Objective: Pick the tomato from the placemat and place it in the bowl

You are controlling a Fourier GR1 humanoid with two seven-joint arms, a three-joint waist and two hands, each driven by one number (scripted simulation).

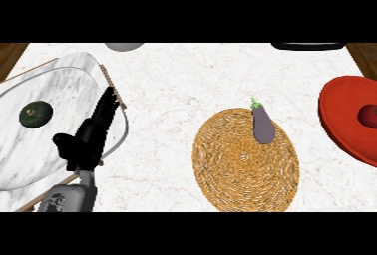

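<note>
A red tomato (367, 115) lies inside the red bowl (340, 122) at the right edge, partly cut off by the picture's border. The round woven placemat (245, 164) lies at centre right. It carries a purple eggplant (263, 123) with a green stem near its far rim. My left hand (83, 143) shows at the left, open with straight fingers pointing away, over the edge of a marble tray. It holds nothing. My right hand does not show.
The marble tray (52, 94) on a wooden board fills the left side, with a dark green round vegetable (35, 113) on it. A grey object (123, 46) and a black object (307, 46) peek in at the far edge of the counter.
</note>
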